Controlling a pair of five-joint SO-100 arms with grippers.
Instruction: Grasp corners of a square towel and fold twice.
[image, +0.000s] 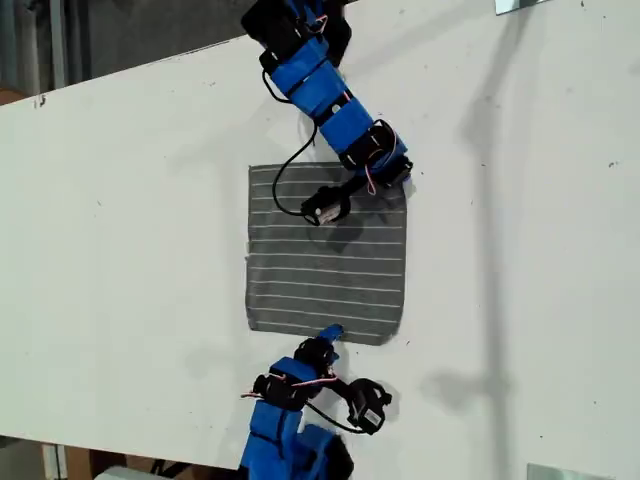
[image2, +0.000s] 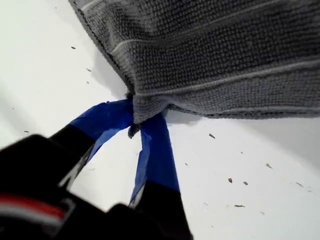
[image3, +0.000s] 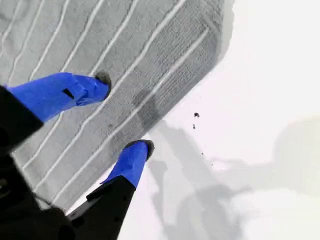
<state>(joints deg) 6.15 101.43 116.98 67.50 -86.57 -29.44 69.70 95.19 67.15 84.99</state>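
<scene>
Worktop (image: 120, 220), white, carried the towel (image: 326, 255) lying flat between both arms in the exterior view. My first end effector (image2: 141, 125) was pinched narrow on the towel's hemmed edge, seemingly near a corner. My second end effector (image3: 125, 112) hovered wide apart over an edge.

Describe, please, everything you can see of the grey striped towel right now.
The towel is a grey, roughly square cloth of looped, soft-looking fabric with thin white stripes and a hemmed edge. It lies spread flat on the white table. My first gripper is shut on its hem, pinching a small bunch of it at the corner nearest the exterior view's top right. My second gripper is open over the edge near the exterior view's bottom, one fingertip above the fabric.
</scene>
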